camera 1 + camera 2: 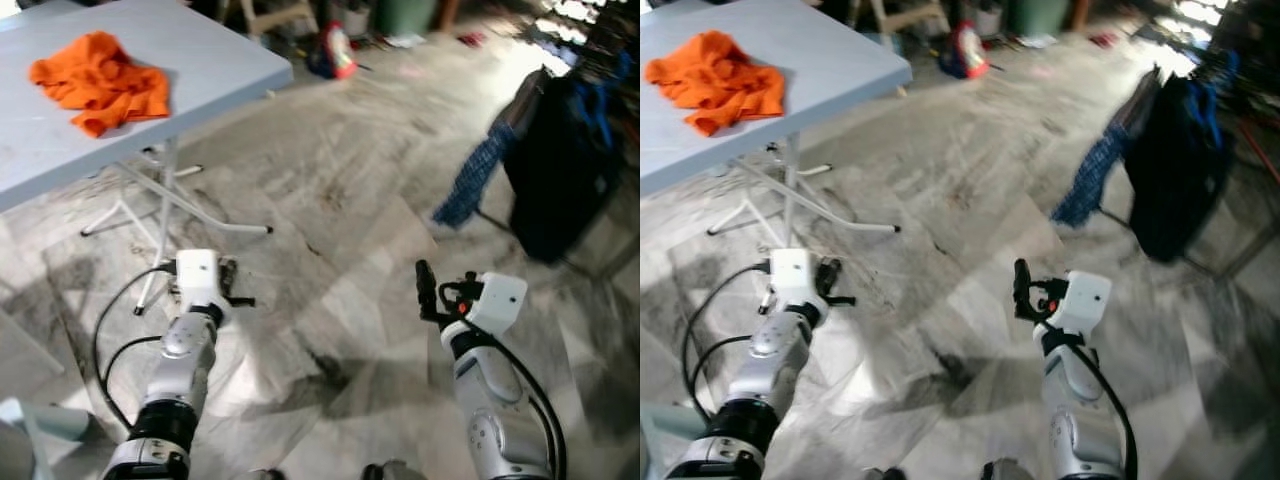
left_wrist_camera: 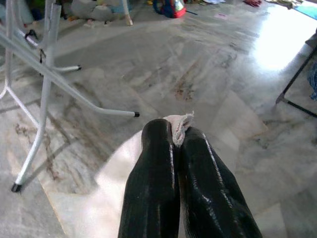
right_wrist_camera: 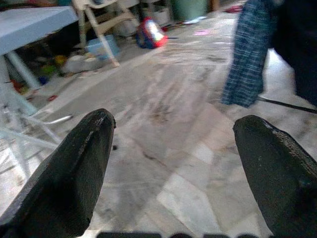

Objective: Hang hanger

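My left gripper (image 2: 174, 130) is shut, high over the marble floor near the table's legs; a large whitish cloth hangs from its fingertips. My right gripper (image 3: 174, 120) is open with nothing between its fingers, held over the bare floor (image 1: 340, 230). At the far right, a dark garment (image 1: 560, 170) and a blue checked cloth (image 1: 470, 180) hang from a dark rack. I cannot make out a hanger. An orange cloth (image 1: 100, 80) lies crumpled on the light blue table (image 1: 220, 50) at the left.
The table's white folding legs (image 1: 165, 200) stand just ahead of my left arm. A red and blue bag (image 1: 335, 52) and clutter lie on the floor at the back. A black rack foot (image 2: 297, 94) crosses the floor at the right.
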Motion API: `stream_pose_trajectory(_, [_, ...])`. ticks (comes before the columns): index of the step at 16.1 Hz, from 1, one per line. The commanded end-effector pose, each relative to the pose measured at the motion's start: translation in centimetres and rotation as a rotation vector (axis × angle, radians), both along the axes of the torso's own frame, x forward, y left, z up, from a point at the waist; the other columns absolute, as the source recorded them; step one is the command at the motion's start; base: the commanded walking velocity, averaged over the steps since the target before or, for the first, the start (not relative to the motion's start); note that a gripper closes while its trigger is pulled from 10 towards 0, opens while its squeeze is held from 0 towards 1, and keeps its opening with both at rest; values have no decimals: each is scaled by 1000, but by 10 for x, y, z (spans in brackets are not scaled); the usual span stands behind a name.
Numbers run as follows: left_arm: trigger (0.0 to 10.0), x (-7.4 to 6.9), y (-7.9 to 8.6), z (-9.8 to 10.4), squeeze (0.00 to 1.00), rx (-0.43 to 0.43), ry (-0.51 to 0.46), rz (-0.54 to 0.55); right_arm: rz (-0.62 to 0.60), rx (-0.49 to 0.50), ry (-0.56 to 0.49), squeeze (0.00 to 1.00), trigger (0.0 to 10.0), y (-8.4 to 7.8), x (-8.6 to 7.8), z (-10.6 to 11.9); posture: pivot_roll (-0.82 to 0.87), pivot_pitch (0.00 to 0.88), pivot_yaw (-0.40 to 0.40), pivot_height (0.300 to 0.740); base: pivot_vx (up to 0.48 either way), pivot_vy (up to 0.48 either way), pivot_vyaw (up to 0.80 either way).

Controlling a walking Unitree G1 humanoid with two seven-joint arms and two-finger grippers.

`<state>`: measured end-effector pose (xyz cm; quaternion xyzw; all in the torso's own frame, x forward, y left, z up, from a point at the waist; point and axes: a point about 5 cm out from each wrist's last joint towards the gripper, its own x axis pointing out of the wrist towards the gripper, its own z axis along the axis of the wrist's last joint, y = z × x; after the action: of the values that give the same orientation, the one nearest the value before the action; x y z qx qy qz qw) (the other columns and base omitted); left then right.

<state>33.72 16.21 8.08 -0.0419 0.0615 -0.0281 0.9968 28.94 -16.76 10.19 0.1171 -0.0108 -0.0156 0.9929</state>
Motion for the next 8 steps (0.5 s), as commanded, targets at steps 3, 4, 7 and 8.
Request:
stream_pose_trajectory(3, [10000, 0, -4, 5, 0, 1, -31, -29, -19, 0, -17, 0, 10000, -3, 0, 3, 44, 178, 42, 740, 0, 0, 0])
stream_pose_trajectory(4, [10000, 0, -4, 6, 0, -1, -40, -37, -17, 0, -17, 0, 10000, -2, 0, 2, 46, 177, 41, 740, 0, 0, 0])
stream_pose_trajectory(7, [10000, 2, -6, 9, 0, 1, -59, -47, -7, -4, -9, 0, 10000, 0, 1, 2, 44, 178, 38, 740, 169, 0, -267])
stream_pose_trajectory(8, [10000, 2, -6, 9, 0, 1, -59, -47, -7, -5, -10, 0, 10000, 0, 1, 2, 44, 178, 38, 740, 270, 0, -800])
